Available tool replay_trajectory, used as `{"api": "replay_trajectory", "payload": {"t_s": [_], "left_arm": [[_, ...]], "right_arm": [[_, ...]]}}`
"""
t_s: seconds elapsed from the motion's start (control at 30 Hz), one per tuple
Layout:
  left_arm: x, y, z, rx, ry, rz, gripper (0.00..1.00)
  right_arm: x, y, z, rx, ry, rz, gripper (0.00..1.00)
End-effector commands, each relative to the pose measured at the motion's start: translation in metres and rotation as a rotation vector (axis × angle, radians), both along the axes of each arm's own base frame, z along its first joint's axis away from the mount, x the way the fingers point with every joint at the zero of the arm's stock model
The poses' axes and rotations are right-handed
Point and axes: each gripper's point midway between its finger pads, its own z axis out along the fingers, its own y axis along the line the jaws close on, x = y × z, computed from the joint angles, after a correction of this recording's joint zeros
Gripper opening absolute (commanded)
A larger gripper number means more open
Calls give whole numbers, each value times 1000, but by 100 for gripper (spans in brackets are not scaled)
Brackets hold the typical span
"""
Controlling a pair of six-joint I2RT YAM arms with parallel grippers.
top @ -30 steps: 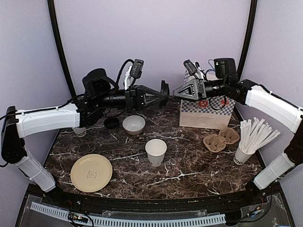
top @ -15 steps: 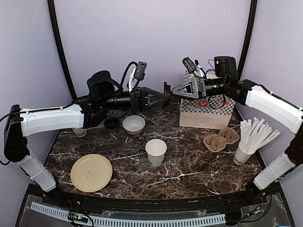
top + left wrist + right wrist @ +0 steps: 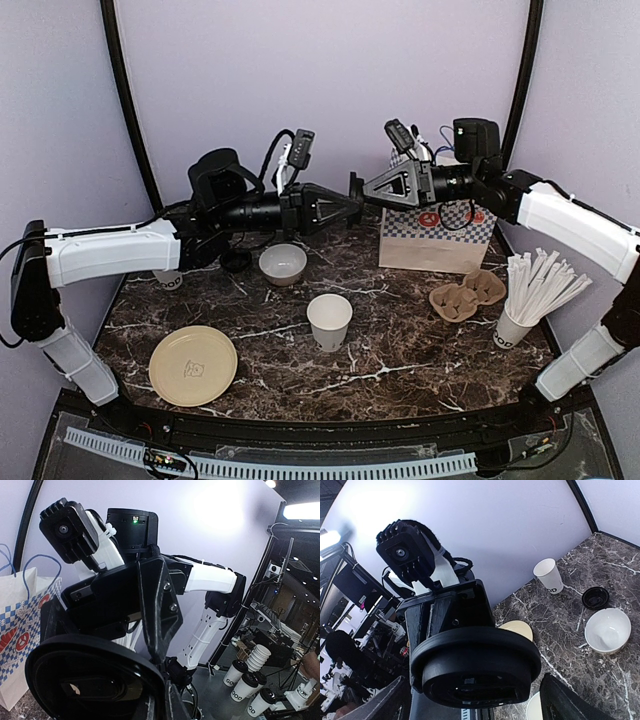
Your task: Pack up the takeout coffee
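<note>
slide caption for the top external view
left end effector holds a black lid up to the open right end effector; uncapped paper cup stands on the table

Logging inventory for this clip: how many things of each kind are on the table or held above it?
Plain paper cups: 2
Cup of sticks: 1
Black lids: 2
Bowl: 1
Plate: 1
Paper bag: 1
Cup carrier: 1
Total: 9
</note>
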Motion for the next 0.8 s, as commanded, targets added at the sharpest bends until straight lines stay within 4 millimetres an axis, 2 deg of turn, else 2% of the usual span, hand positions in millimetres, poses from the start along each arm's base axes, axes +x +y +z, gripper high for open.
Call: {"api": "replay_trajectory", "payload": {"t_s": [0.0, 0.77], "left_arm": [[-3, -2, 15, -25, -50, 0, 7], [-4, -7, 19, -24, -80, 9, 8]], "right_arm": [[-10, 0, 12, 40, -30, 22, 87], [-8, 3, 0, 26, -3, 17, 85]]}}
